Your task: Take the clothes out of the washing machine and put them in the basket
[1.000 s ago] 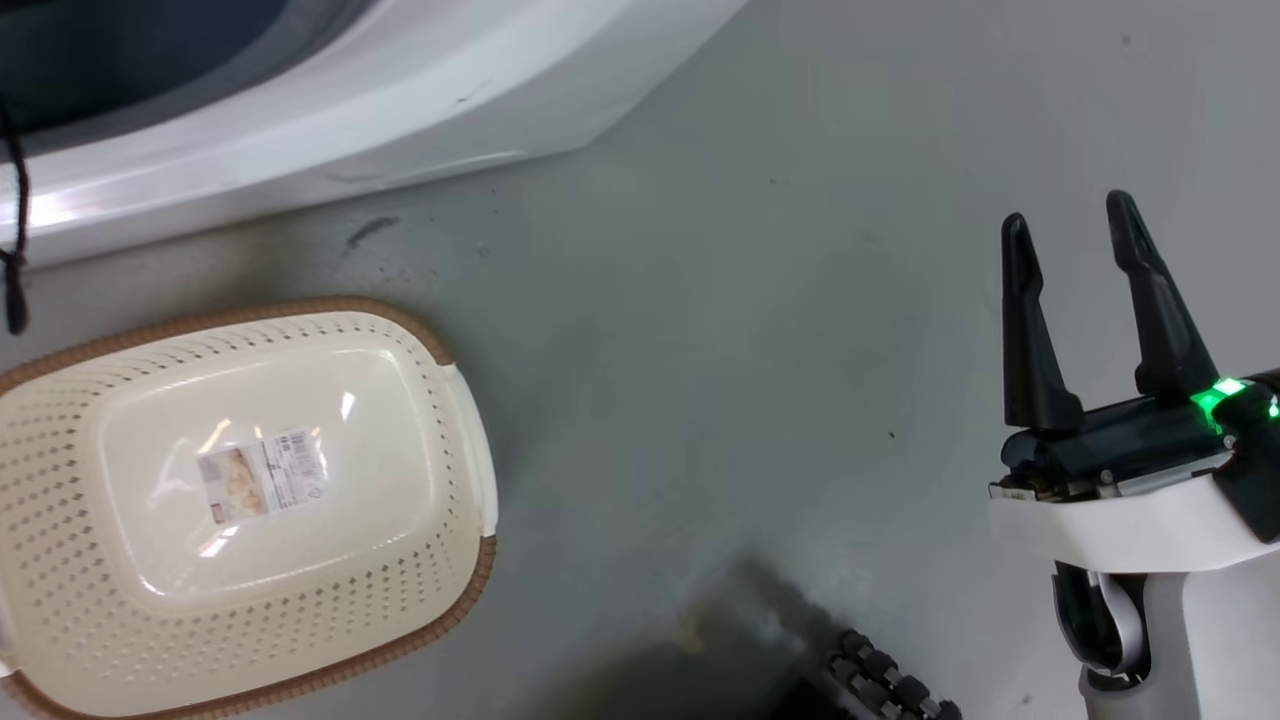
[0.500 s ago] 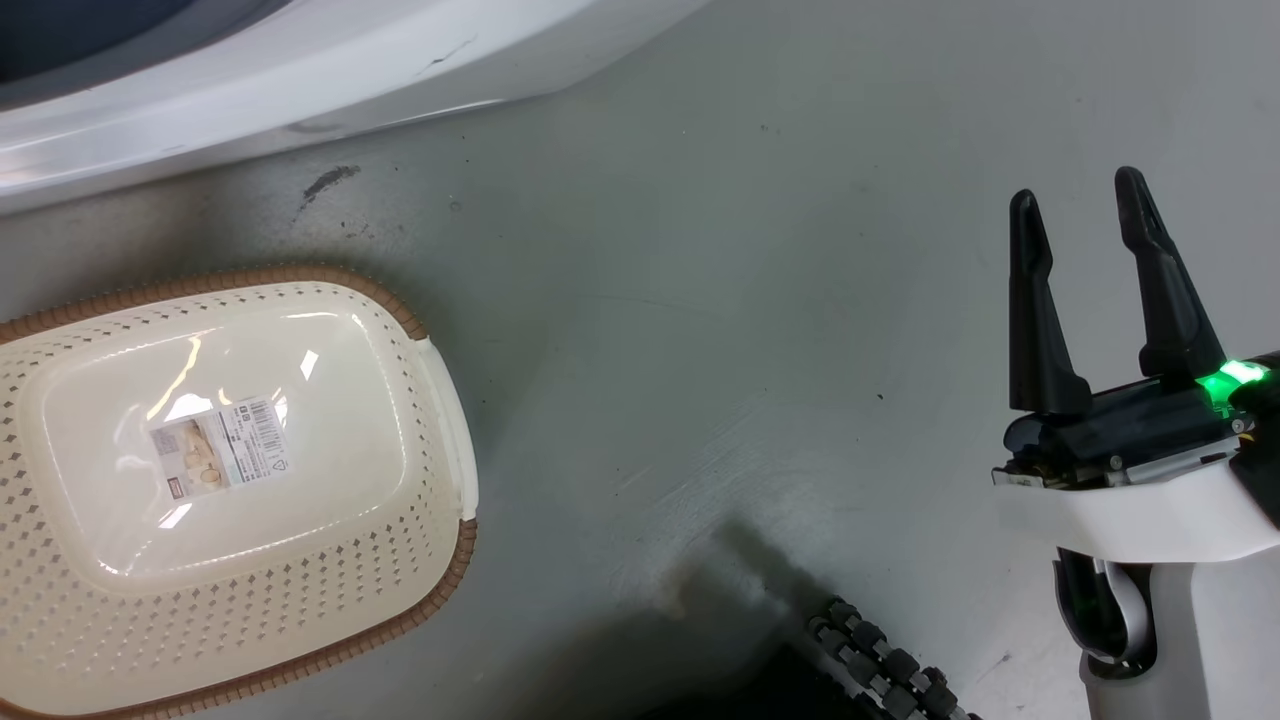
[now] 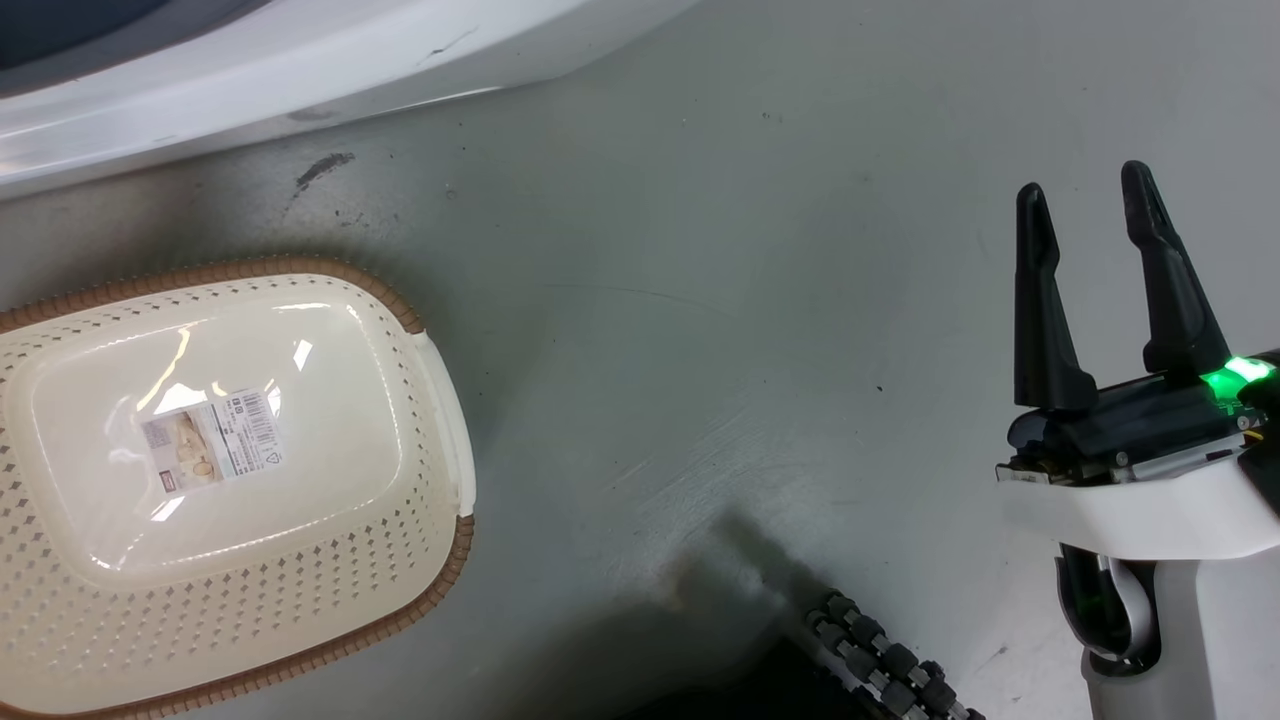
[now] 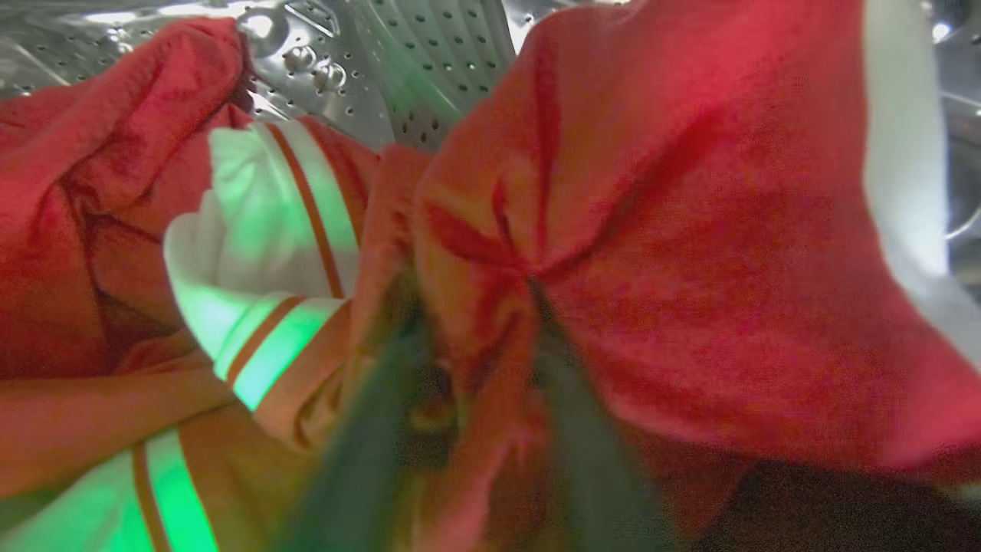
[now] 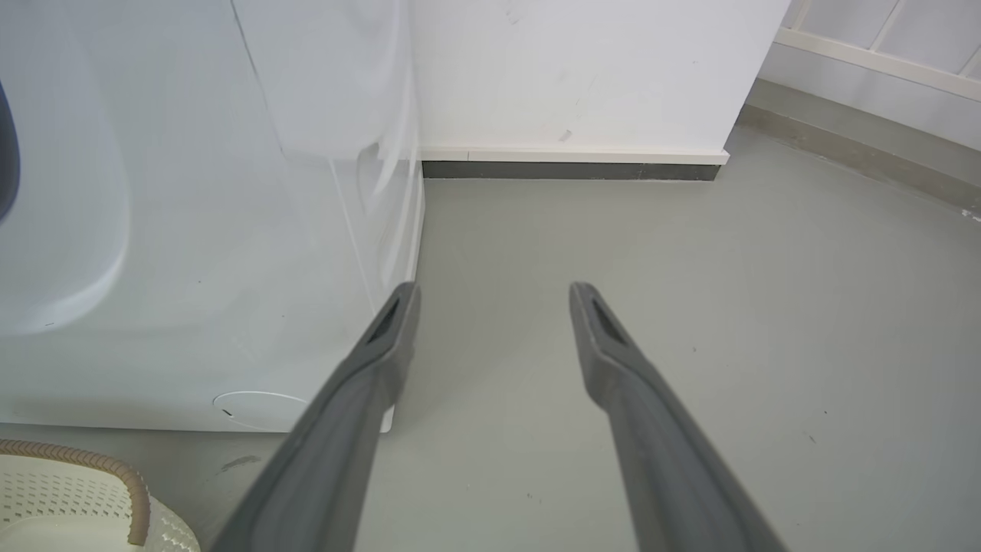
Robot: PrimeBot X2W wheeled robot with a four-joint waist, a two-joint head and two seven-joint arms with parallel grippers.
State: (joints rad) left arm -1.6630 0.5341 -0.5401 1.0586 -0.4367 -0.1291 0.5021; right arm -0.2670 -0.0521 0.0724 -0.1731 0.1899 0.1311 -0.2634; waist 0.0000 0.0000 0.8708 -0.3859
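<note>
Red cloth — the clothes (image 4: 690,230) — lies in the steel drum (image 4: 429,61) of the washing machine (image 3: 300,70), and your left gripper (image 4: 475,360) is buried in it, fingers (image 4: 368,445) nipped on a puckered fold at frame centre. Nothing is out yet: the basket (image 3: 300,268), lower left of the head view, is empty. Your right gripper (image 3: 1083,190), lower right, hangs spread, holding nothing. Against a second ago only the head camera has shifted.

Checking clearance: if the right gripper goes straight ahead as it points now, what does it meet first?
The right gripper would likely meet bare grey floor, then the skirting; the washing machine stands left of that line. Depth unclear.
</note>
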